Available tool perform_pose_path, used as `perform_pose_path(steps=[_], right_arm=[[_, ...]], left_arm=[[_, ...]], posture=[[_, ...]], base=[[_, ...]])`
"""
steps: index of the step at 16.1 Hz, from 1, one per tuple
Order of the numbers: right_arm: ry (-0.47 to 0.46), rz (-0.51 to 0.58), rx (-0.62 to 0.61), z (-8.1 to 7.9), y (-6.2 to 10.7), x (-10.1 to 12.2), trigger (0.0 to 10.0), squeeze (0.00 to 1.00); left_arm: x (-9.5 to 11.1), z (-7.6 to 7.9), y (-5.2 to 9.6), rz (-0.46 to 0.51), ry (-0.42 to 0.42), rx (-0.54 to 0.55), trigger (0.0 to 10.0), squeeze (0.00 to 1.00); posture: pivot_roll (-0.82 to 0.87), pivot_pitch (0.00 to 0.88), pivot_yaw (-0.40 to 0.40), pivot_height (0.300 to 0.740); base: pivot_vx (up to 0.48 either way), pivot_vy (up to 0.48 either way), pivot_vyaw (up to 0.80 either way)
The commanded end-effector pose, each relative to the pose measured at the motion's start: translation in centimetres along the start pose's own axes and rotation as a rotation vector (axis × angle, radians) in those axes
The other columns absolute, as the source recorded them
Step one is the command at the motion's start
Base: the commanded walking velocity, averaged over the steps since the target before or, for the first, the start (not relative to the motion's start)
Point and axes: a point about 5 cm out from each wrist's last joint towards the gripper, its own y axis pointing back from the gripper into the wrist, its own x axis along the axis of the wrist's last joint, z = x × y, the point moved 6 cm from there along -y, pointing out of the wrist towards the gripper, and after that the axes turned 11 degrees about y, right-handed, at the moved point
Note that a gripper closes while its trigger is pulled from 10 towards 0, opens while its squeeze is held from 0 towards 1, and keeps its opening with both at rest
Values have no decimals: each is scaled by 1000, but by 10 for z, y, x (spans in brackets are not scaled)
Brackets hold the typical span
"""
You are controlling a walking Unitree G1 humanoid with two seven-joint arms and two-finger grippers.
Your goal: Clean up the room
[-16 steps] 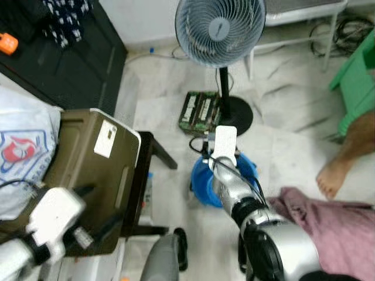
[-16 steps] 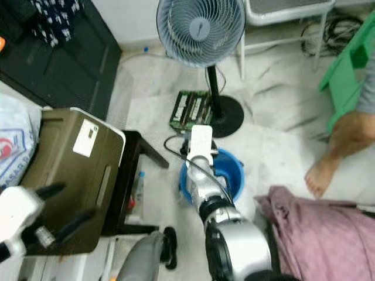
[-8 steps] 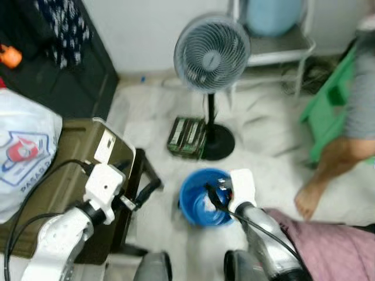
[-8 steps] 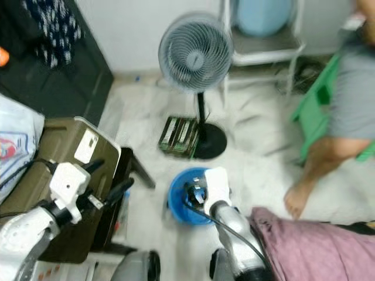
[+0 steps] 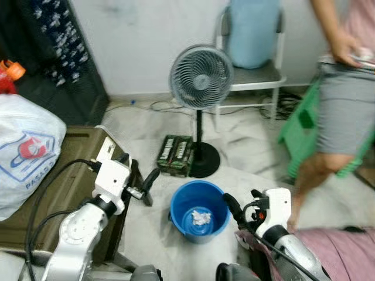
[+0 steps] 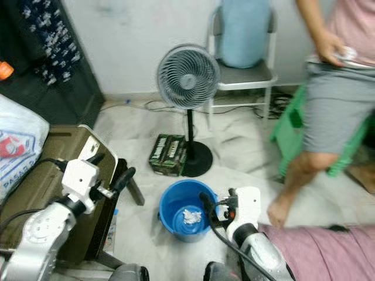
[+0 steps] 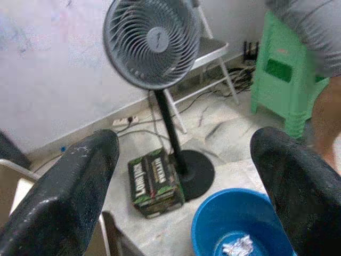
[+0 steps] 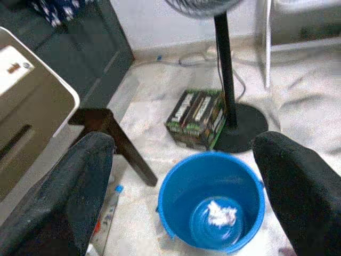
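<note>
Both my grippers empty, fingers spread wide: left gripper (image 5: 140,184) up beside the olive case (image 5: 58,193), right gripper (image 5: 237,212) just beside the blue bucket (image 5: 199,209). Crumpled white wad (image 5: 201,217) lies at the bucket's bottom. Risks as I judge them: light plastic bucket tips if my right arm clips its rim; pedestal fan (image 5: 200,76) is top-heavy on a thin pole; a person's bare leg (image 5: 310,175) is near my right side. Pink cloth (image 5: 340,252) is soft and rumpled, floor is hard marble

arms: shiny silver, round joints | wrists: white boxes | fingers (image 7: 64,197): long, black, rounded | cables: thin, black
</note>
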Motion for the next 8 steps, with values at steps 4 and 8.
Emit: perform_pose_path(steps=[4,8], right_arm=[[84,0,39,-5,-6,6,10000,0],[172,-18,-20,2,-16,9,10000,0]], left_arm=[[6,2,-13,47,-14,-13,10000,0],[8,-2,-21,69,-5,-3,10000,0]], posture=[[-53,0,97,740],[-68,0,106,740]], base=[[0,0,0],[0,0,0]])
